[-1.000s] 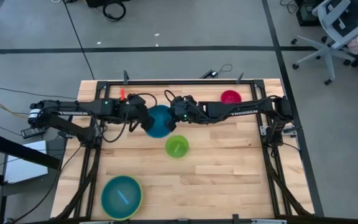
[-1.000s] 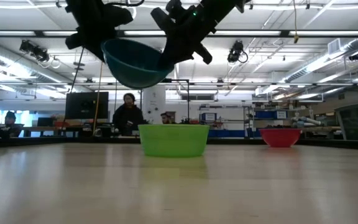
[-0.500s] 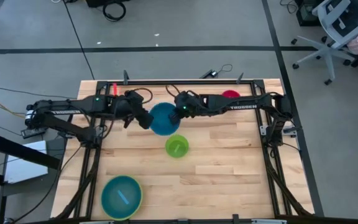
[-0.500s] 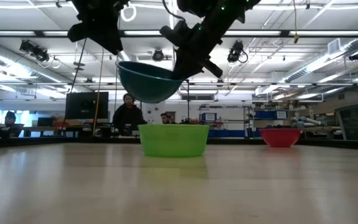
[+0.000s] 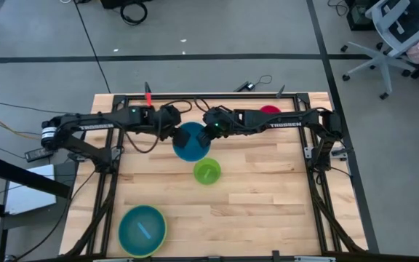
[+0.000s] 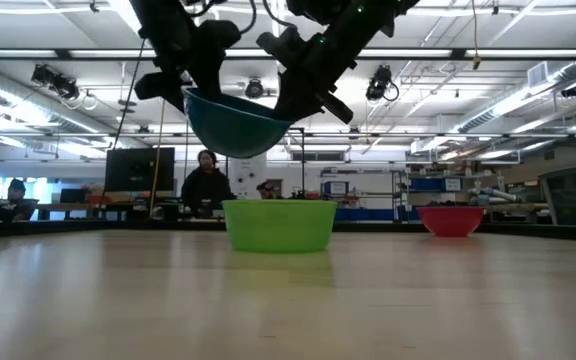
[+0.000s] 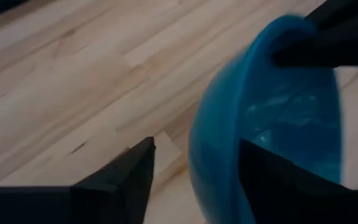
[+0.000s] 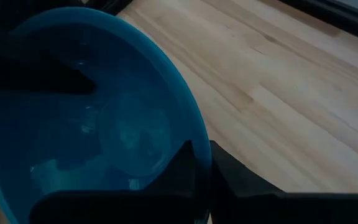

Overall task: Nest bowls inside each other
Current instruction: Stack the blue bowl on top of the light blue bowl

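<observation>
A medium teal-blue bowl (image 5: 192, 140) hangs in the air above the table's far middle, with my right gripper (image 5: 209, 134) shut on it. My left gripper (image 7: 194, 149) is open at the bowl's left rim, one finger inside and one outside; no touch shows. The small green bowl (image 5: 207, 172) rests on its base on the table, just nearer than the held one. A magenta-red bowl (image 5: 270, 112) sits at the far right, partly under my right arm. At the near left, a large lime-green bowl (image 5: 142, 230) holds a light blue one. My right gripper pinches the teal-blue bowl's rim (image 8: 188, 134) on its right side, one finger inside the wall and one outside. The fingers slant down from the table's right. The bowl is lifted clear, opening up, tilted down toward the held side.
A black frame (image 5: 209, 95) runs along the table's far edge and sides. Bare wood lies open across the middle and near right. People sit at desks in the room beyond the far edge.
My left gripper has opened and let go of the teal-blue bowl's left rim; it drew back a little and then came in again beside the rim. My right gripper has carried the bowl slightly toward the table's right and turned, then kept still.
</observation>
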`<move>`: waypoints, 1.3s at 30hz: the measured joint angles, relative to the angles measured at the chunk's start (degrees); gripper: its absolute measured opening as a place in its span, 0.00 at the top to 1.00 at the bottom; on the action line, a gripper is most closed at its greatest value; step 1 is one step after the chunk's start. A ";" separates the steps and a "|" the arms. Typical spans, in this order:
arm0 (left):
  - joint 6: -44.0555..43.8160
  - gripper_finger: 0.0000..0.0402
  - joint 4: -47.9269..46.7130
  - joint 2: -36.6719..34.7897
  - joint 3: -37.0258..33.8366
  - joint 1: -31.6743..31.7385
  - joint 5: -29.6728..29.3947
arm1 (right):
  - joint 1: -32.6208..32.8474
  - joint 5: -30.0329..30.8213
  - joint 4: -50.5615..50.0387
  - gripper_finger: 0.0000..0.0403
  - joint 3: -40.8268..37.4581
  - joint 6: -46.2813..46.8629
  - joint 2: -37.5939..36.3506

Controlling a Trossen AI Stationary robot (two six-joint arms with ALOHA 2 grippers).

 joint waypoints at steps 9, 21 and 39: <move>4.61 0.96 -2.20 0.53 -0.13 0.11 0.47 | 0.09 -7.65 0.70 0.79 0.13 2.28 -0.39; 20.56 0.98 -26.87 -5.44 -0.30 -18.44 19.98 | 6.02 -2.57 -14.35 0.42 -0.65 8.18 -2.42; -3.54 0.94 8.51 -5.37 -17.81 -47.84 22.60 | 6.90 -2.68 -3.49 0.41 -13.24 11.58 -2.42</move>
